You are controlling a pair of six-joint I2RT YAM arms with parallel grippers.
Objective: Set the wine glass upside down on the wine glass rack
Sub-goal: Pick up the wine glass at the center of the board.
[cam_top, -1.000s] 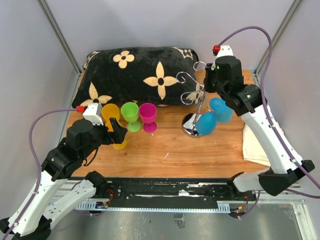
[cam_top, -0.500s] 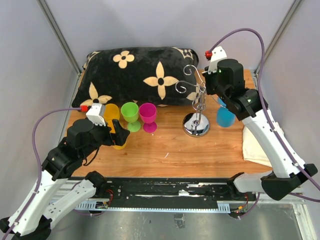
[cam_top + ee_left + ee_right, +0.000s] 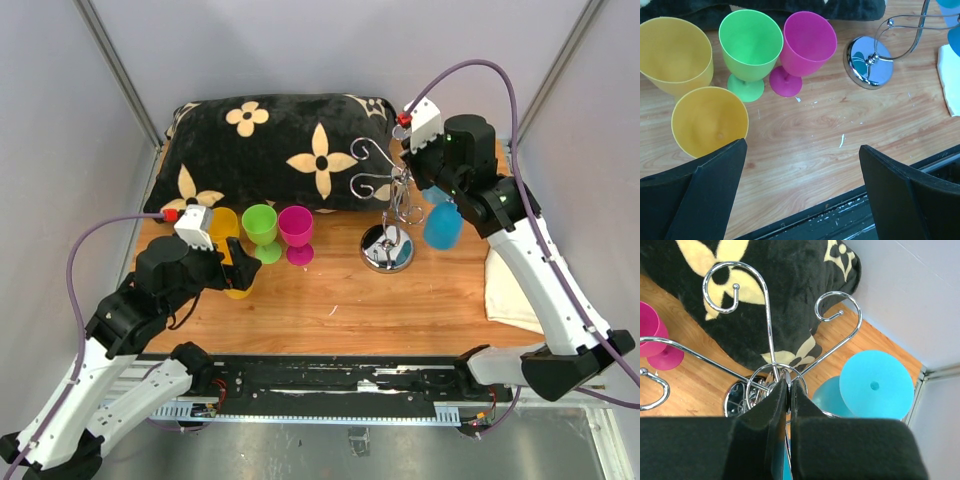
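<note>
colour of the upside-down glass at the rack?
Light blue wine glass; the right wrist view shows it best.

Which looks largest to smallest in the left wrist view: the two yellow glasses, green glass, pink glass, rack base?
1. Near yellow glass and far yellow glass: alike, both partly cut off, so unranked between them.
2. Green glass.
3. Pink glass.
4. Rack base.

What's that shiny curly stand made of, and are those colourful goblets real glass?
The wine glass rack looks like chrome-plated metal wire: its round base mirrors the surroundings. The green goblet, pink goblet and blue goblet seem to be moulded plastic rather than glass: solid bright colour and only a soft, dull sheen.
</note>
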